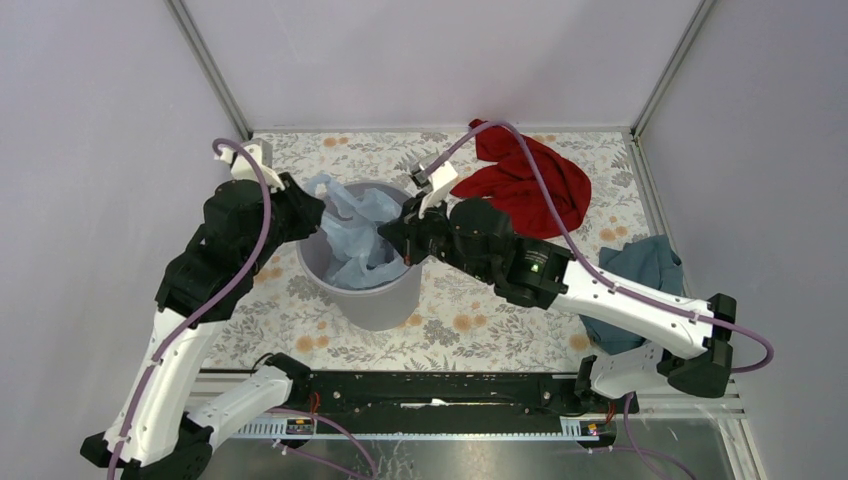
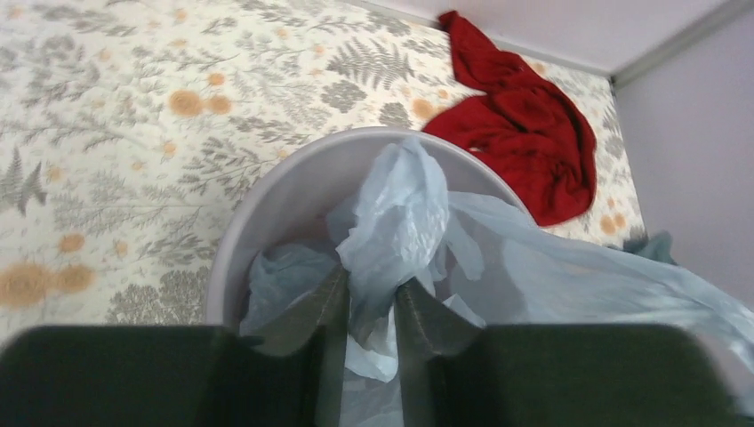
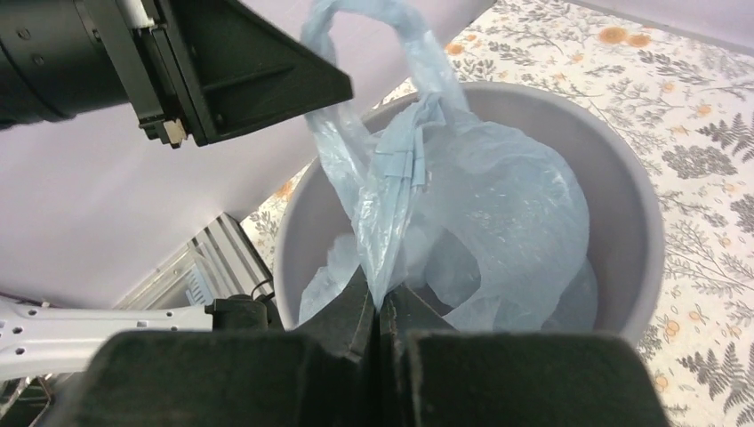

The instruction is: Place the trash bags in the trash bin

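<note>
Centre of the frame, the trash bag sits mostly inside the bin with its loops poking up, left gripper and right gripper both pinching it, tucking left to do.

No text, brand, number or sign can be read in any of the views. In the top view, two small fittings on the black rail at the near edge of the worktop show red-orange spots. They are too small to tell whether they carry any lettering.
</note>
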{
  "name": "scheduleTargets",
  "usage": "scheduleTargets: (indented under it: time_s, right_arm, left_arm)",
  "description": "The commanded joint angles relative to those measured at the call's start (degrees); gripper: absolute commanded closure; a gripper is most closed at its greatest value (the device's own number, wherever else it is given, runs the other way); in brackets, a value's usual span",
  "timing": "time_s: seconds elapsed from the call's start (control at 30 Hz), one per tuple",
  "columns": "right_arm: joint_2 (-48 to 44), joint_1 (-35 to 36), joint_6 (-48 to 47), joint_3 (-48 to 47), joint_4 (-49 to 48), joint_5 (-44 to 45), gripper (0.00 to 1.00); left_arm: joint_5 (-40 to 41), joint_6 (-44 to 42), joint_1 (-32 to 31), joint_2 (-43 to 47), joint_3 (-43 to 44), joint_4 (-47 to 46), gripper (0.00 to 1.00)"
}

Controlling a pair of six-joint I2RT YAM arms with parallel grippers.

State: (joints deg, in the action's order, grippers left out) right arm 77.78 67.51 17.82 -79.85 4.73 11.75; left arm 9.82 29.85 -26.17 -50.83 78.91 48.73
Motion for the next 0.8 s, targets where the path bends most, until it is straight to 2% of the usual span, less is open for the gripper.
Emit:
scheduleTargets:
  time_s: [0.0,0.1,0.17,0.3,0.33,0.43,0.5,0.53,0.7,0.77]
  right_arm:
    - [-5.5,0.1,4.2,-0.1,2.9,7.0,1.00]
    - [-7.8,0.1,6.5,1.5,6.2,9.5,0.99]
    - [-9.6,0.1,8.2,3.5,7.6,10.7,0.93]
    - [-12.7,0.1,10.2,6.9,8.1,10.6,0.92]
    - [-13.2,0.1,10.9,8.0,8.0,10.4,0.88]
    - [-13.4,0.1,13.2,9.5,8.9,9.9,0.66]
    - [-12.7,0.1,14.8,9.6,10.7,10.2,0.43]
    - [-12.2,0.1,15.7,9.4,12.0,10.6,0.35]
    - [-9.9,0.1,20.5,7.3,20.1,11.0,0.13]
    - [-10.2,0.1,21.8,8.6,20.6,9.8,0.09]
  left_arm:
    - [9.6,0.6,0.0,2.2,-1.5,3.2,0.80]
    - [10.5,1.9,0.0,6.9,-4.1,5.8,0.83]
    - [11.8,2.6,0.0,9.8,-5.7,8.1,0.88]
    - [11.9,3.8,0.0,13.1,-7.2,12.2,0.91]
    - [10.8,4.1,0.0,13.5,-7.5,12.6,0.92]
    - [10.4,5.0,0.0,14.8,-8.2,13.6,0.93]
    - [11.8,5.1,0.0,15.1,-8.5,14.5,0.95]
    - [12.4,5.1,0.0,15.1,-8.6,15.0,0.97]
    - [13.9,5.0,0.1,15.1,-8.9,15.6,1.00]
    - [14.4,5.0,0.0,15.0,-9.1,15.7,1.00]
